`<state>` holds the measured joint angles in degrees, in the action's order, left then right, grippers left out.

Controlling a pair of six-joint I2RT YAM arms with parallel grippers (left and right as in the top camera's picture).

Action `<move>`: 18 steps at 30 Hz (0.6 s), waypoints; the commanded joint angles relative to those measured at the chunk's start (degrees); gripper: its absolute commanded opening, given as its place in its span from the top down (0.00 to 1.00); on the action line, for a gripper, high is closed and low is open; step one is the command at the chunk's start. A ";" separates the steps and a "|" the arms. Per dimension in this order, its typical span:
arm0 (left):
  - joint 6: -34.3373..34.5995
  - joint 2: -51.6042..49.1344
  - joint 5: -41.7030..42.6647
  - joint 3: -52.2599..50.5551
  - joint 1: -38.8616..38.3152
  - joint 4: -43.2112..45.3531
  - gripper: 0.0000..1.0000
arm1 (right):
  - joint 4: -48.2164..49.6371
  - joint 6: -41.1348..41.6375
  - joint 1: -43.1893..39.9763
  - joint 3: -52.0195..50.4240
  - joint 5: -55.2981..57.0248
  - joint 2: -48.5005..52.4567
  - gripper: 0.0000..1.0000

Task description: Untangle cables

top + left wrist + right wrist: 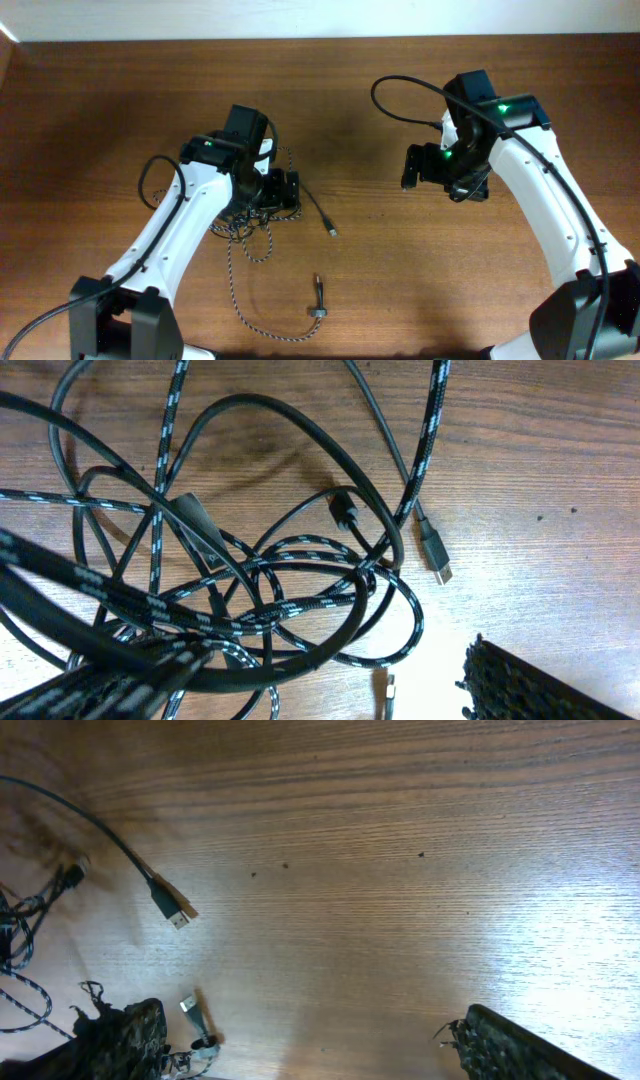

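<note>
While the left gripper [283,190] and right gripper [310,1035] are wide open and empty, 2 cables [430,420] between the left jaws could get pinched together, pulling tighter.

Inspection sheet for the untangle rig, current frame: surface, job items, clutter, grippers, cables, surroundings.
surface: brown wood table, no damage seen.
job's things: braided cable and black cable knotted in one heap; one plug of each lies clear of it.
clutter: nothing seen.
grippers: left gripper open, cables of the heap caught over its left finger; right gripper open over bare wood, holding nothing.
cables: arm leads loop off each arm, apart from the heap.
surroundings: pale wall past the far edge.
</note>
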<state>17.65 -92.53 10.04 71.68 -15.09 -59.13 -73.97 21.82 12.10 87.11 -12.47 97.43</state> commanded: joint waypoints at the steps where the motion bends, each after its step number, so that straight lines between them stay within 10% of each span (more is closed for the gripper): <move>1: 0.26 -0.07 8.48 -1.33 -0.83 3.41 0.01 | 0.15 -0.44 0.28 0.00 0.72 -0.52 0.06; 4: -13.07 -0.02 35.21 0.85 -0.09 8.00 0.01 | 0.04 -0.61 0.26 -0.24 0.98 -0.52 0.02; 6: -10.01 -0.04 18.45 0.85 2.27 5.25 0.01 | 0.48 -0.63 0.26 -0.33 1.20 -0.52 0.02; 9: -6.88 -0.15 25.83 0.85 1.46 5.81 0.01 | 1.07 -0.63 0.26 -0.33 1.20 -0.52 0.00; 10: -4.35 -0.17 7.65 0.11 1.07 1.97 0.01 | 1.38 -0.61 0.26 -0.33 1.20 -0.52 0.00; 12: 29.73 -0.17 -3.85 -5.11 -1.46 4.98 0.01 | 2.21 -0.59 0.26 -0.33 1.16 -0.52 0.00; 15: 70.71 -0.17 15.21 -8.76 -4.35 16.22 0.01 | 1.92 -0.61 0.26 -0.33 2.25 -0.52 0.01; 18: 84.61 -0.15 36.96 -8.76 -2.21 27.52 0.01 | 1.73 -0.63 0.26 -0.33 2.25 -0.52 0.01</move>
<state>85.97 -92.82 29.39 62.96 -18.92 -37.93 -72.16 21.61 12.10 86.98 -11.22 97.43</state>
